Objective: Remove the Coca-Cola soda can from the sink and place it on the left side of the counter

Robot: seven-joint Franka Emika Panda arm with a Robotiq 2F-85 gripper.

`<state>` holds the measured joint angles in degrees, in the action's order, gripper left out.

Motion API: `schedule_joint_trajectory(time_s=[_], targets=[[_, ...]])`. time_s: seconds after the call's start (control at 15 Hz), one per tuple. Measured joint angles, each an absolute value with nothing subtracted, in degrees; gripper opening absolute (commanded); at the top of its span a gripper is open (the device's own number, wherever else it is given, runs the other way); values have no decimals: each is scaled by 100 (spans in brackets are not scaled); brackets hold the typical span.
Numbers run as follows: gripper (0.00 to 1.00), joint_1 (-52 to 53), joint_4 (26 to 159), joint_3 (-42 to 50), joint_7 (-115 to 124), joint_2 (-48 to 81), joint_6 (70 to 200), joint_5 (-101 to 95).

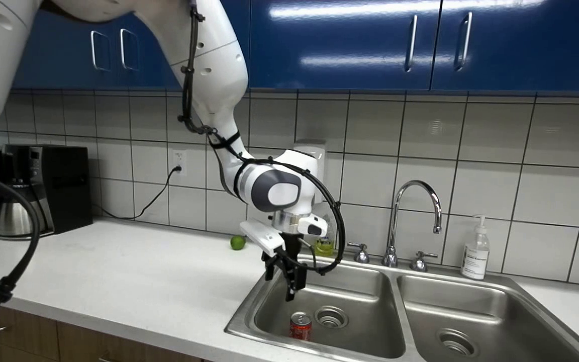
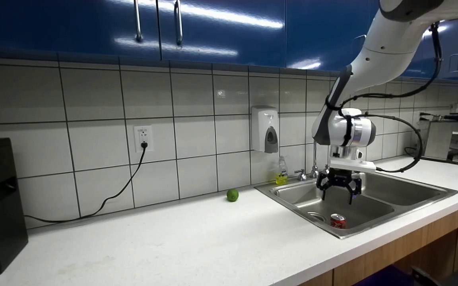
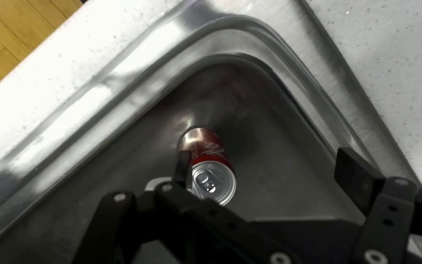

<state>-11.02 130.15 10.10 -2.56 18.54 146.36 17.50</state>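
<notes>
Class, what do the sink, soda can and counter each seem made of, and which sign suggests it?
Sink: likely stainless steel, satin, from its grey sheen and soft highlights.
Soda can: probably aluminium, printed red, from its shiny silvery top.
Counter: smooth, pale, speckled; laminate or stone, I cannot tell.

The can (image 3: 213, 161) is coloured red and silver, the fingers (image 3: 357, 179) black; the pale surface (image 3: 390, 55) is flecked with grey.

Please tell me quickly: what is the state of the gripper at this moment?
Gripper: open, holding nothing; the Coca-Cola can stands in the sink, apart from it.
</notes>
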Motion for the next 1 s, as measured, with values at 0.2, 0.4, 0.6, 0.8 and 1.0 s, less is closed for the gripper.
schedule_joint_trajectory(time_s=[0.2, 0.4, 0.6, 0.8, 1.0], targets=[[100, -1298, 12692, 938, -323, 2332, 14637, 1817], [100, -1420, 12382, 884, -325, 2718, 14637, 1817], [100, -1451, 12079, 876, -325, 3016, 14634, 1799], [100, -1452, 11826, 876, -325, 3223, 14618, 1737], [100, -1458, 11640, 880, -325, 3388, 14559, 1615]])
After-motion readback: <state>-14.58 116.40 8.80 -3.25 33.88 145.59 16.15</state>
